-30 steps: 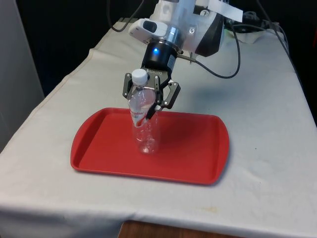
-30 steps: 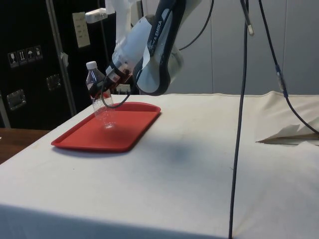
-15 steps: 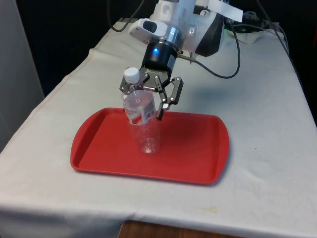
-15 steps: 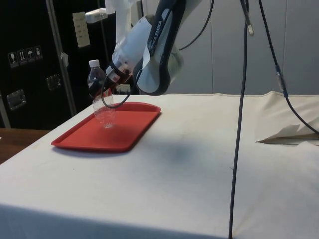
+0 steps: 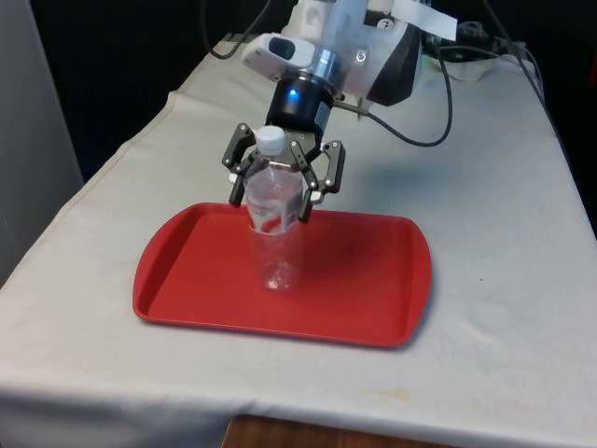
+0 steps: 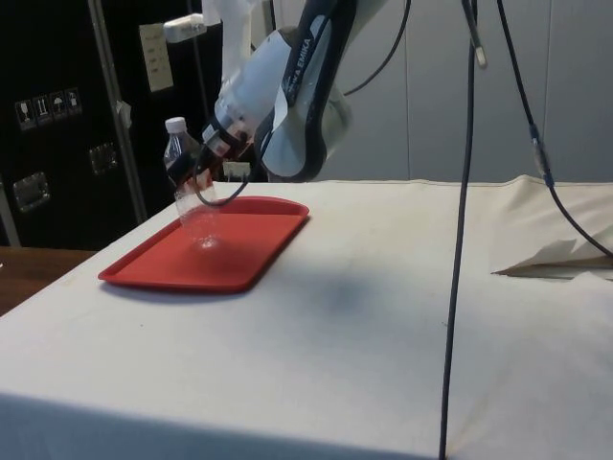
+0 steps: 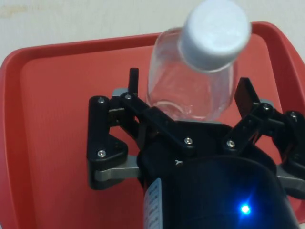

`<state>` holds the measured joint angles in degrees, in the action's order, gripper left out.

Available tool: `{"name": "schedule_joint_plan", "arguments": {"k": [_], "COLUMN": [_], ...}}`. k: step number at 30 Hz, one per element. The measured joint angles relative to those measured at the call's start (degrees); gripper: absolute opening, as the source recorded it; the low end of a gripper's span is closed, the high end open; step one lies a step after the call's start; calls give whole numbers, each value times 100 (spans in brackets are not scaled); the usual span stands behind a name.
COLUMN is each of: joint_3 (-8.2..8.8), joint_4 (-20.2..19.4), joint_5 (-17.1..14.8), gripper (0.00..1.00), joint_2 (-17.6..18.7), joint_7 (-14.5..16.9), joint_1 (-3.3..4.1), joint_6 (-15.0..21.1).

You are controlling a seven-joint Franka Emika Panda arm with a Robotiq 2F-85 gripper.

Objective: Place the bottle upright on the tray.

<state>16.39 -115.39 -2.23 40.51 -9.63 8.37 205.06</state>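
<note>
The clear plastic bottle with a white screw cap point(image 5: 271, 217) stood on its base near the middle of the red rectangular plastic tray point(image 5: 368, 285), close to vertical in the front view, while the side view showed it point(image 6: 190, 180) leaning a little, cap tipped away from the arm. The black two-finger gripper point(image 5: 277, 177) flanked the bottle's upper body with its fingers spread apart, one point(image 5: 236, 166) at about 9 o'clock of the bottle and the other point(image 5: 320, 175) at about 3 o'clock. In the wrist view the fingers point(image 7: 133, 82) stood off the bottle's sides with red tray showing between, so the gripper point(image 7: 186, 93) appeared to have let go.

By that reading the placing was all but done; what remained was for the bottle to settle steady and for the arm to lift away without brushing the cap point(image 7: 217, 32).

The tray point(image 6: 153, 271) lay on the white tablecloth point(image 5: 504, 243), with black cables point(image 5: 438, 112) trailing at about 1 o'clock from it. A cable point(image 6: 460, 249) hung in the side view's foreground, well apart from the tray. Nothing else stood on the tray to block the retreat.
</note>
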Motion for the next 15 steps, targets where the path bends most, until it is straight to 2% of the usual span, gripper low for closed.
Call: {"name": "schedule_joint_plan", "arguments": {"k": [15], "joint_3": [17], "joint_4": [-143], "joint_5": [0], "gripper": [100], "joint_2": [-470], "joint_7": [29], "joint_1": [0], "joint_6": [-40]}}
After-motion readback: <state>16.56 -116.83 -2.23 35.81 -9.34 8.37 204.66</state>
